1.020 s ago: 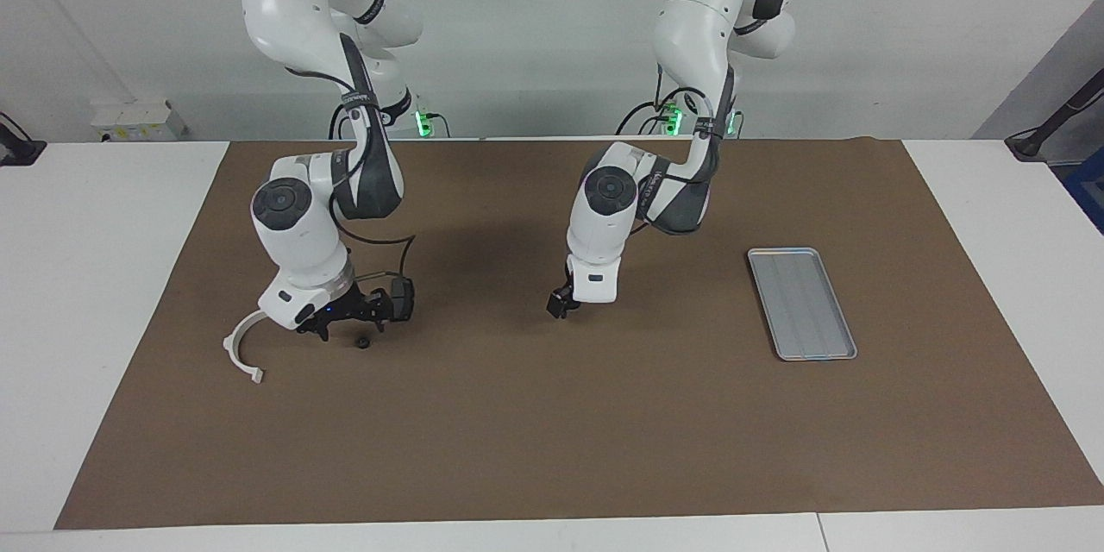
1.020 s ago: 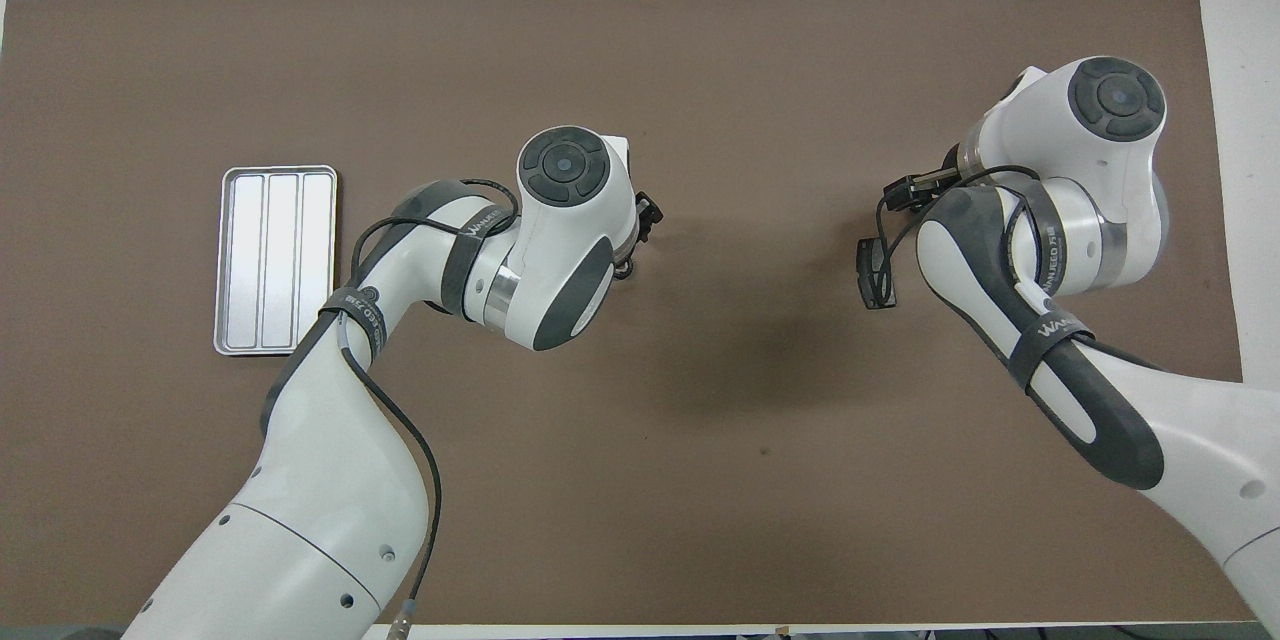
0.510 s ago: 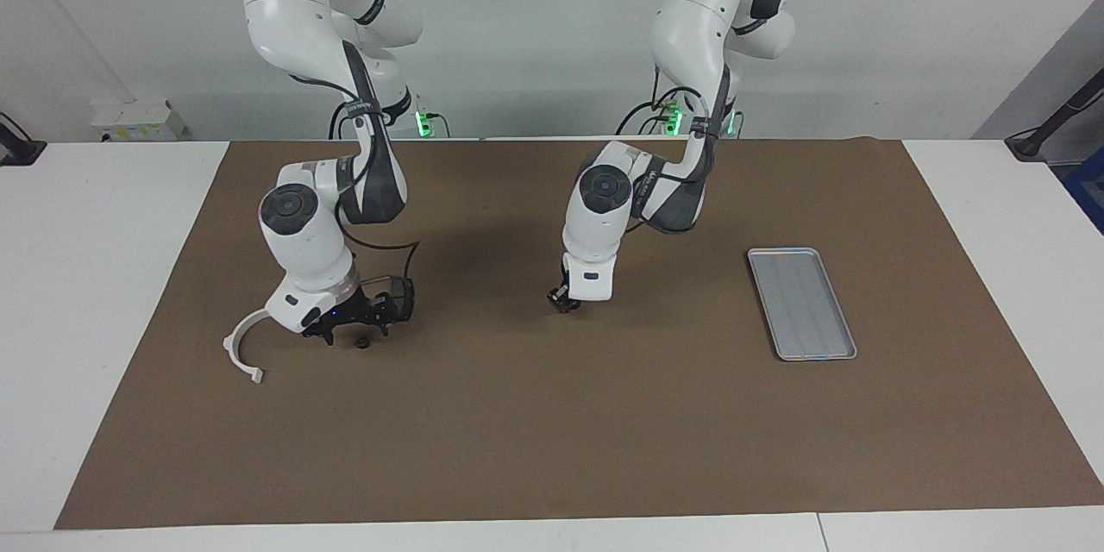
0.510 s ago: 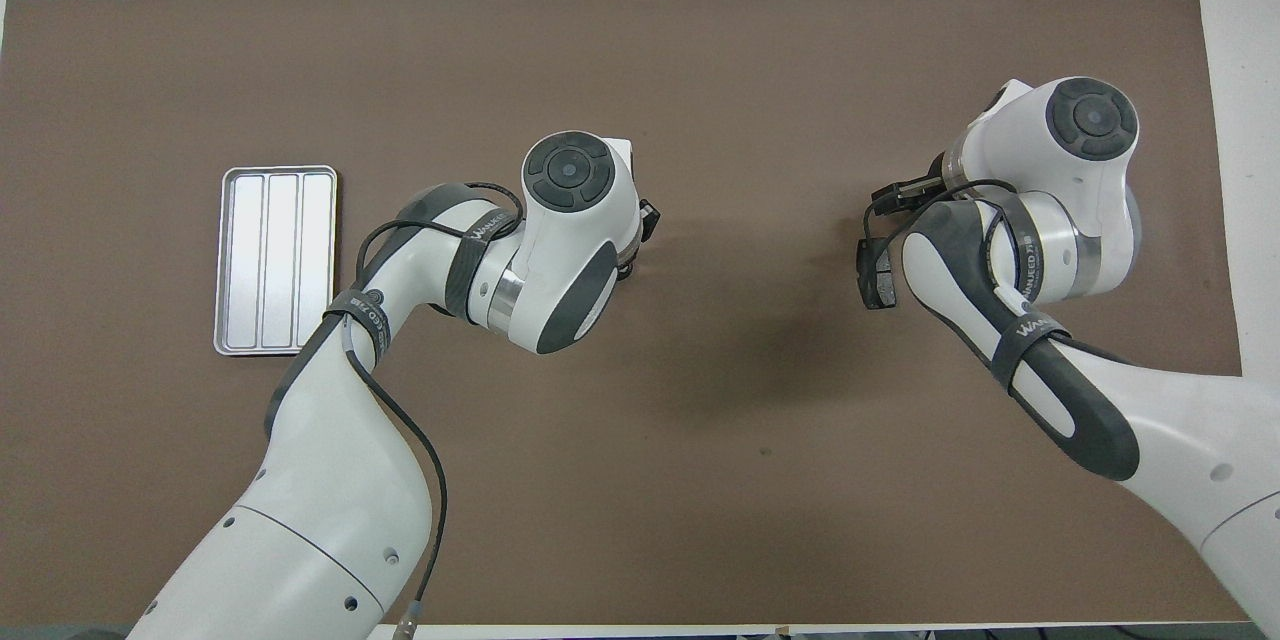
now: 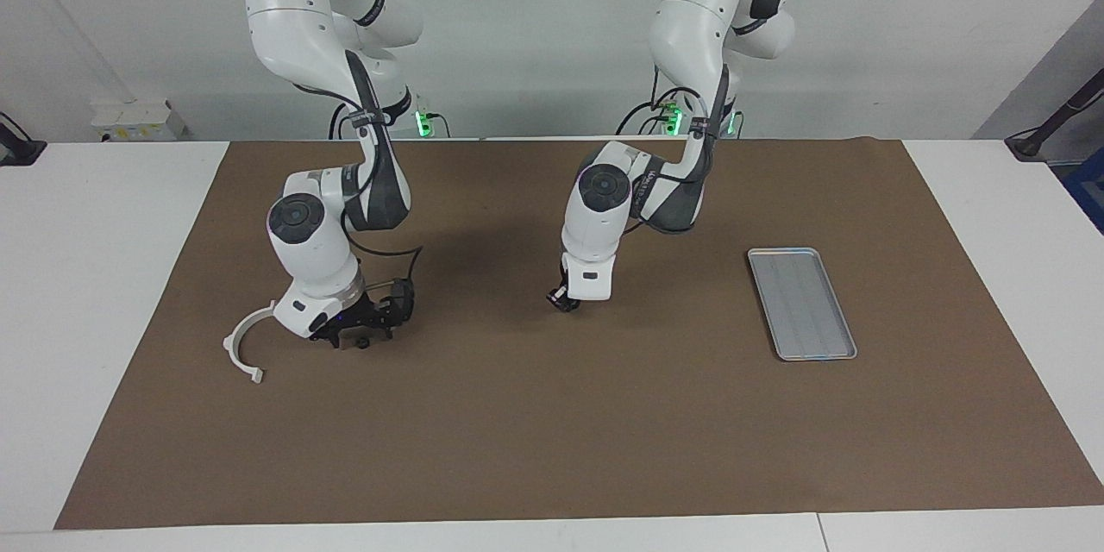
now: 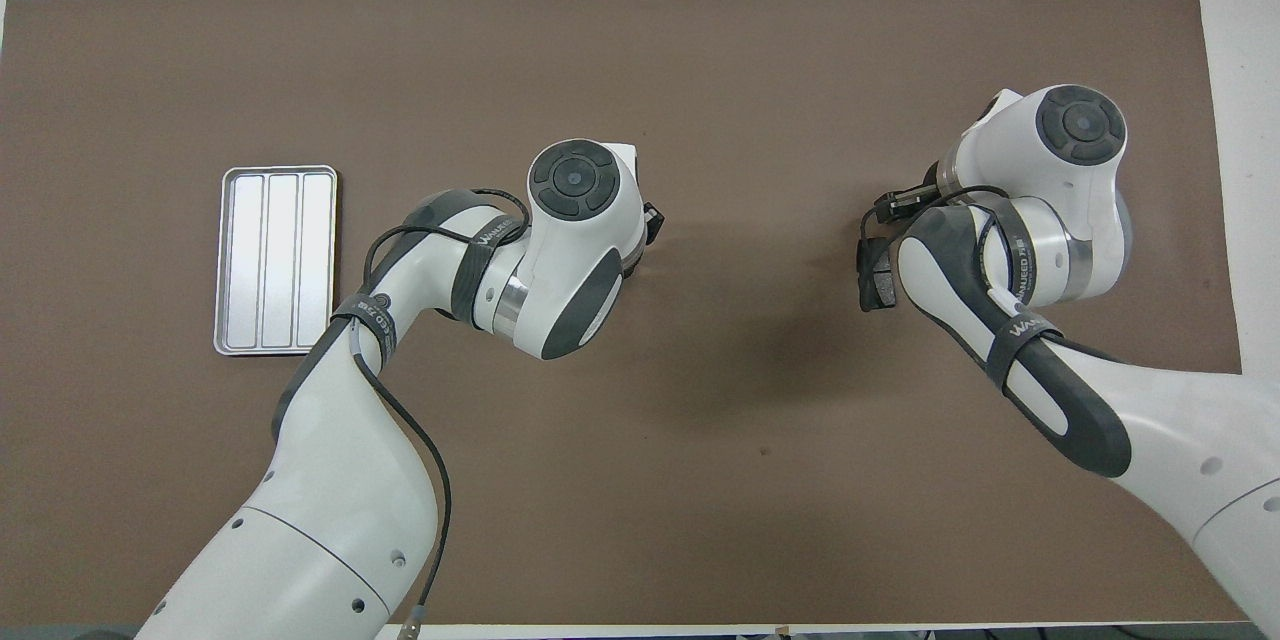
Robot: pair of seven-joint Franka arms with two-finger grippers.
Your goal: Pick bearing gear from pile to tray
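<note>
A white half-ring bracket (image 5: pixel 240 347) lies on the brown mat at the right arm's end of the table. A tiny black ring (image 5: pixel 363 343) lies beside it. My right gripper (image 5: pixel 348 335) is low over the mat, right at the ring; I cannot tell whether it touches it. In the overhead view the right arm's hand (image 6: pixel 1060 170) hides both parts. One dark grey plate is visible beside my right gripper. My left gripper (image 5: pixel 561 301) hangs low over the middle of the mat and also shows in the overhead view (image 6: pixel 651 222). The silver tray (image 5: pixel 802 302) lies empty toward the left arm's end and appears in the overhead view (image 6: pixel 275 260) too.
The brown mat (image 5: pixel 552 431) covers most of the white table. A dark grey plate lies on the mat beside the right gripper.
The right arm's hand has come down and shifted toward the black ring. The left gripper has dropped slightly toward the mat.
</note>
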